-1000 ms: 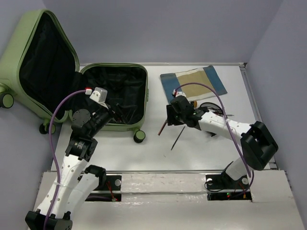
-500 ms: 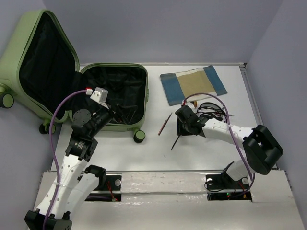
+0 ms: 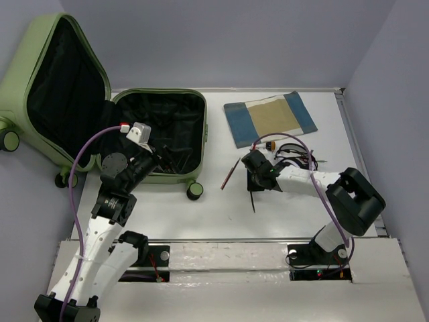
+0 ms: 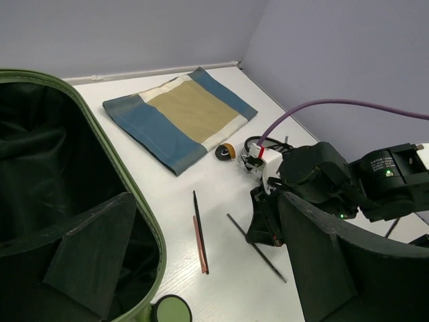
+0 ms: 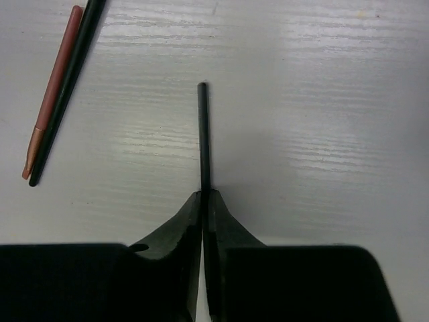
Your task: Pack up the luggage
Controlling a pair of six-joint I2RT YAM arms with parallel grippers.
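The pale green luggage (image 3: pixel 198 131) lies open at the left, its lid (image 3: pixel 20 74) leaning back and its black lining showing. My left gripper (image 3: pixel 156 159) hovers open over the luggage's near right corner; in the left wrist view the gripper (image 4: pixel 214 268) holds nothing, and the green rim (image 4: pixel 131 184) runs past its left finger (image 4: pixel 80 261). My right gripper (image 5: pixel 203 194) is down on the table, shut on a thin black stick (image 5: pixel 203 134). From above, the right gripper (image 3: pixel 253 181) sits mid-table with the stick (image 3: pixel 253 202) poking toward the near edge.
A red pencil (image 5: pixel 52 94) and a black pencil (image 5: pixel 70 80) lie together left of the stick. A folded blue-and-tan cloth (image 3: pixel 269 117) lies at the back. A small orange-black item (image 3: pixel 270 145) and dark cables (image 3: pixel 298 157) lie behind the right arm. A luggage wheel (image 3: pixel 194 191) juts forward.
My right gripper came down from near the cloth onto the thin black stick and shut on it; the stick turned a little. The left arm stayed still.
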